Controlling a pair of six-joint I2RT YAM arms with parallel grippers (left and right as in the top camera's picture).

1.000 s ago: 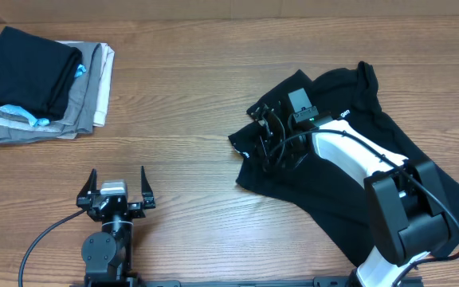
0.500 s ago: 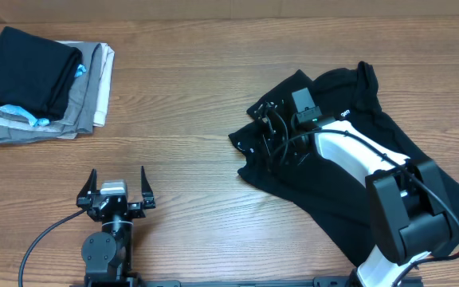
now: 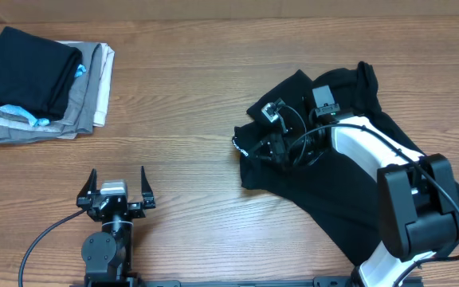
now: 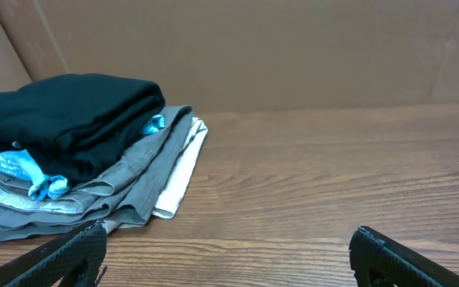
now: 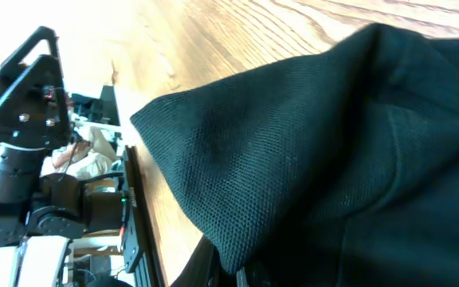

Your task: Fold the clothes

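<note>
1. Crumpled black shirt (image 3: 293,190) lies on the right of the bench (image 3: 198,159), long axis diagonal, far-left to near-right.
2. right end effector (image 3: 263,146) clamped on its left edge.
3. left end effector (image 3: 118,174) spread wide, empty.

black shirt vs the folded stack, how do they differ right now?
The black shirt lies unfolded and rumpled at right; the folded stack sits tidy at far left. The shirt is one garment; the stack layers black, grey and beige pieces. Both rest on the wooden table.
</note>
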